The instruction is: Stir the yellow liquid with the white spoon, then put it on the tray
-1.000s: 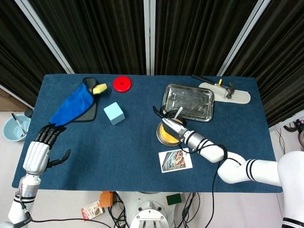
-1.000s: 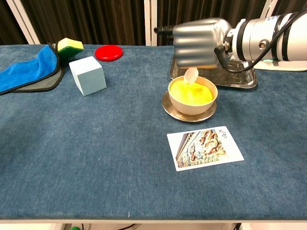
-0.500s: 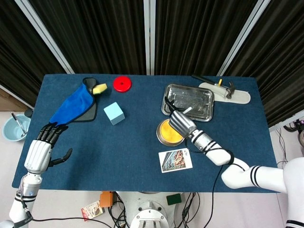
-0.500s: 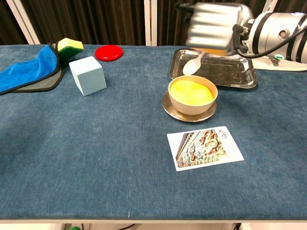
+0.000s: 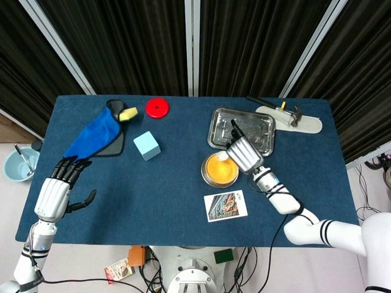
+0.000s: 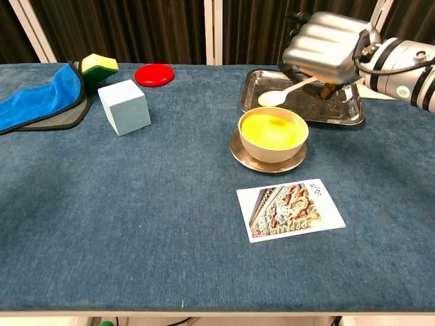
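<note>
Nearest the robot, a picture card [image 6: 291,209] is lying flat on the blue counter [image 6: 136,204]. Just beyond it, a bowl [image 6: 273,139] of yellow liquid [image 6: 271,130] is sitting on a saucer [image 6: 245,157].

The white spoon [image 6: 282,95] is being held by the right hand [image 6: 325,56], which is being carried above the near left part of the tray [image 6: 346,115], with the back of the hand turned upward and the forearm reaching in from the right. The spoon is being held nearly level, its bowl end pointing left and clear of the liquid; in the head view the spoon's bowl [image 5: 223,156] is showing just over the far rim of the bowl. Whether the spoon is touching the tray cannot be told.

Compared with a second ago, the spoon has been lifted out of the yellow liquid and swung from a steep downward tilt to almost horizontal, and the right hand has been moved back and to the right, toward the tray.

The left hand [image 5: 56,190] is being kept at the counter's near left edge, empty, fingers spread apart, much as before.

Farther off, a pale blue cube [image 6: 124,106], a blue cloth [image 6: 34,98], a yellow and green sponge [image 6: 99,66] and a red disc [image 6: 154,74] are lying undisturbed.
</note>
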